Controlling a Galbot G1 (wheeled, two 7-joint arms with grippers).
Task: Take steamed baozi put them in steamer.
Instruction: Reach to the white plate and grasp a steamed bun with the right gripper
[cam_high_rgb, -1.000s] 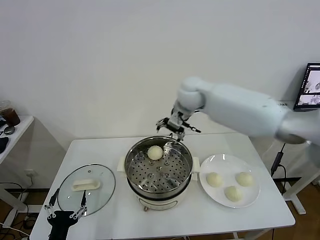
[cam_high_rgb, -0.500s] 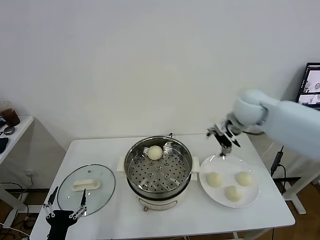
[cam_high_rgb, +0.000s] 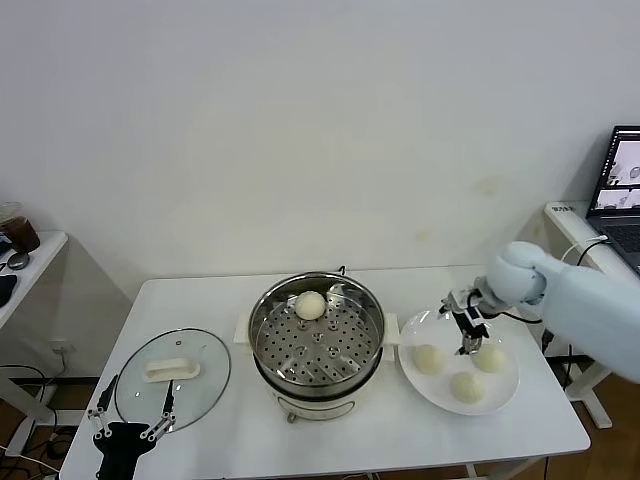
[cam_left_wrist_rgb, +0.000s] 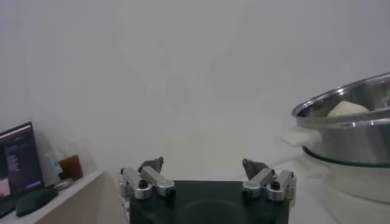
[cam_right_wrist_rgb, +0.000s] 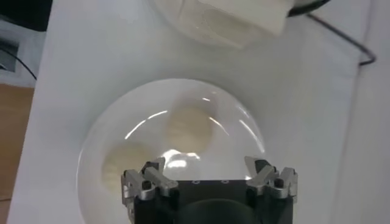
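The steamer (cam_high_rgb: 317, 340), a shiny steel pot with a perforated tray on a white base, stands mid-table and holds one baozi (cam_high_rgb: 310, 305) at its far side. Three more baozi (cam_high_rgb: 429, 359) (cam_high_rgb: 489, 357) (cam_high_rgb: 466, 386) lie on a white plate (cam_high_rgb: 433, 328) to its right. My right gripper (cam_high_rgb: 468, 335) is open and empty, hovering over the plate between the back two buns. In the right wrist view it (cam_right_wrist_rgb: 208, 171) hangs over the plate with two baozi (cam_right_wrist_rgb: 189, 126) (cam_right_wrist_rgb: 125, 166) showing. My left gripper (cam_high_rgb: 131, 415) is open and parked at the table's front left; the left wrist view shows the steamer (cam_left_wrist_rgb: 350, 125).
A round glass lid (cam_high_rgb: 172, 378) with a white handle lies on the table left of the steamer. A side table with a cup (cam_high_rgb: 18, 226) stands far left. A laptop (cam_high_rgb: 618, 180) sits on a stand at the right.
My right arm has swung from the steamer's far rim over to the right and down over the plate. The baozi in the steamer stays where it was left. The left arm has not moved.
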